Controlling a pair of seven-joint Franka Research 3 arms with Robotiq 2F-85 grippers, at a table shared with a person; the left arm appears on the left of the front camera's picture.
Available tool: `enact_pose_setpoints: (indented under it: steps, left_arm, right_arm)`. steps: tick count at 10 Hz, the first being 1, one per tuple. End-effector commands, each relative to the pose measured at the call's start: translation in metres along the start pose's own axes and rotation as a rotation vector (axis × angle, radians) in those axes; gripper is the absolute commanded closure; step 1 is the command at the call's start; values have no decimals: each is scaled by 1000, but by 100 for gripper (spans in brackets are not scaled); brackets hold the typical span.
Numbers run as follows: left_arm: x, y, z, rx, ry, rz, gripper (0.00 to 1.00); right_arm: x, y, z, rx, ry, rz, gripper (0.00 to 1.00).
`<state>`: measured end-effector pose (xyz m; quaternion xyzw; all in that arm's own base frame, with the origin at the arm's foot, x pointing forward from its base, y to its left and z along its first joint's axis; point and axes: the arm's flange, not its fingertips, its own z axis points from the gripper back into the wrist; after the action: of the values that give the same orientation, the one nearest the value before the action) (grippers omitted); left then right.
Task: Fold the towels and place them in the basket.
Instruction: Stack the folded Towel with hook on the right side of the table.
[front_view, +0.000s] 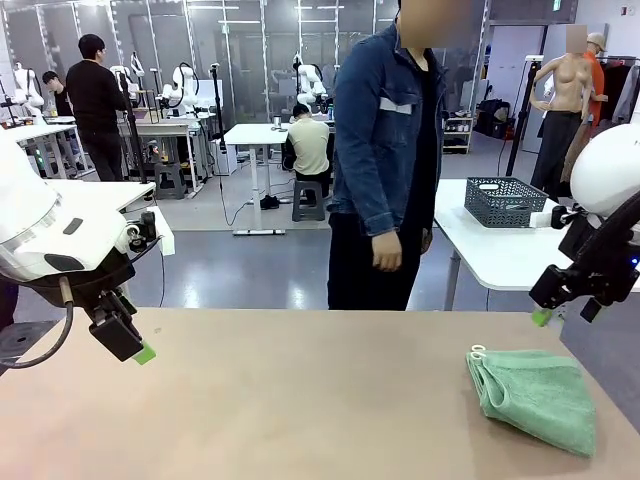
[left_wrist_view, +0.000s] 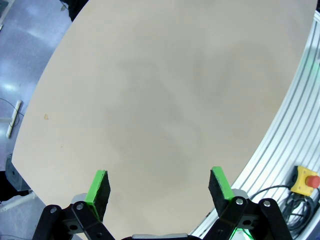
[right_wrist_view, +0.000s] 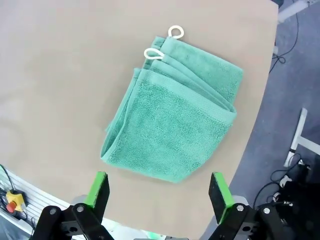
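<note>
Towels (front_view: 530, 396) lie folded in a green stack on the right part of the brown counter (front_view: 300, 400), near its right edge. Seen from the right wrist, the towels (right_wrist_view: 172, 125) show two small white loops (right_wrist_view: 175, 32) at one corner, side by side. The stack looks like two towels folded together, but I cannot be sure of the count.

The right hand (front_view: 541, 317) hangs in the air above the towels and touches nothing. From its own wrist, the right hand (right_wrist_view: 158, 192) has its two green fingers (right_wrist_view: 97, 187) spread wide apart, with nothing between them.

The left hand (front_view: 146, 353) hangs over the left part of the counter, well apart from the towels. Its wrist view shows the left hand (left_wrist_view: 159, 189) wide open too, with only bare counter (left_wrist_view: 165, 100) under it.

The basket (front_view: 505, 200) is dark and made of plastic. It sits on a white table (front_view: 490, 250) behind the counter, on the right side. A person (front_view: 385, 160) in a blue jacket stands at the far side of the counter, arms down.
</note>
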<state>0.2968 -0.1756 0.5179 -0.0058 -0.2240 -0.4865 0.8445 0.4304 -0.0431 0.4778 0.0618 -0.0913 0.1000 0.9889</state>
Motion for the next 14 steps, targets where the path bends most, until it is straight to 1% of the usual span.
enact_pose_setpoints:
  steps: [1, 9, 10, 11, 12, 13, 14]
  left_arm:
    - [2, -1, -2, 20, 2, 7, 0]
    - [2, -1, -2, 20, 2, 7, 0]
    - [2, -1, -2, 20, 2, 7, 0]
    - [0, 0, 0, 0, 0, 0, 0]
    - [13, -2, 31, 164, 32, 34, 0]
    - [18, 1, 50, 190, 38, 50, 0]
    - [20, 4, 68, 193, 22, 66, 0]
  right_arm:
    - [4, -4, 0, 9, 4, -1, 0]
    - [0, -2, -1, 4, 1, -4, 0]
    - [-26, 15, 14, 1, -11, 90, 0]
    - [-38, 31, 44, -37, -39, 142, 0]
    - [-42, 53, 82, -64, -78, 189, 0]
    - [-43, 74, 112, -132, -113, 232, 0]
    - [-46, 91, 139, -162, -116, 269, 0]
